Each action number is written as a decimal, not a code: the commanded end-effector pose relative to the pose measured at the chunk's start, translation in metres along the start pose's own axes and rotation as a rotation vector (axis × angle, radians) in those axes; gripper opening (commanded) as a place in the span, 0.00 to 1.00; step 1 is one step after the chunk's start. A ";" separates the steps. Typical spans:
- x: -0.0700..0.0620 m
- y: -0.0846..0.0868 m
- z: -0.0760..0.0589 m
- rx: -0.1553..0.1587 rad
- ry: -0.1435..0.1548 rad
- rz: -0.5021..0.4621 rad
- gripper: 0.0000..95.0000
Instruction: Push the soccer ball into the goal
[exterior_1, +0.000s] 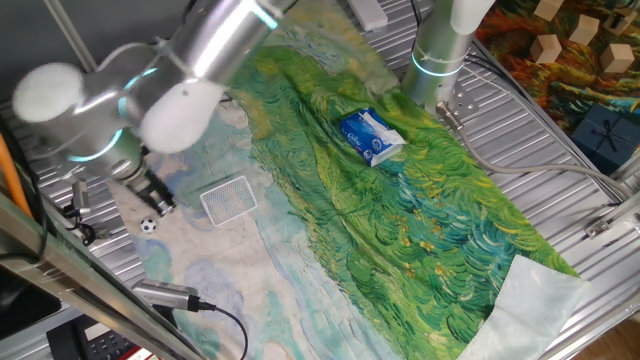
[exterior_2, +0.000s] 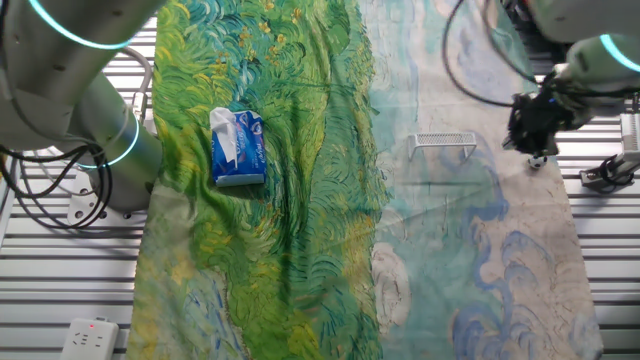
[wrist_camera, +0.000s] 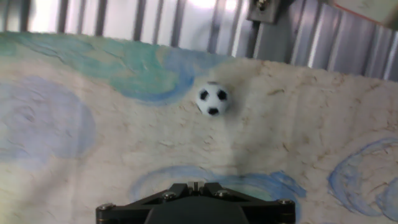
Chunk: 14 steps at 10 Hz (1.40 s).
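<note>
A ridged metal tabletop (exterior_1: 560, 150) carries a painted cloth (exterior_2: 300, 200), green on one half and pale with blue swirls on the other. On the pale half stands the goal (exterior_1: 228, 198), with a blue-and-white packet (exterior_1: 370, 136) well apart on the green. The pincer (exterior_1: 160, 203) hangs near the goal, shut, with the soccer ball (wrist_camera: 212, 98) just beside it on the cloth.

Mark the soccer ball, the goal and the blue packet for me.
soccer ball (wrist_camera: 212, 99): hand view, ball's centre.
goal (exterior_1: 228, 199): one fixed view, middle of the mesh.
blue packet (exterior_2: 238, 148): the other fixed view, middle of its top face.
</note>
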<state>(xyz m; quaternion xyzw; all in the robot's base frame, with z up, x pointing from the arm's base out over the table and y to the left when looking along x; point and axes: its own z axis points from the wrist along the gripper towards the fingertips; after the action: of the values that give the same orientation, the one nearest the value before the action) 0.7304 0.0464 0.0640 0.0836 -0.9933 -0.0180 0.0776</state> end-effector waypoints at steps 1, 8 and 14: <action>-0.015 0.002 0.004 0.014 -0.003 -0.015 0.00; -0.032 0.004 0.012 0.041 -0.047 -0.050 0.00; -0.040 0.007 0.019 0.047 -0.064 -0.041 0.00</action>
<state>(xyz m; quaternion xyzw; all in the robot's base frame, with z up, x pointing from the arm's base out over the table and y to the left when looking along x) 0.7699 0.0622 0.0379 0.1041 -0.9935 0.0029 0.0453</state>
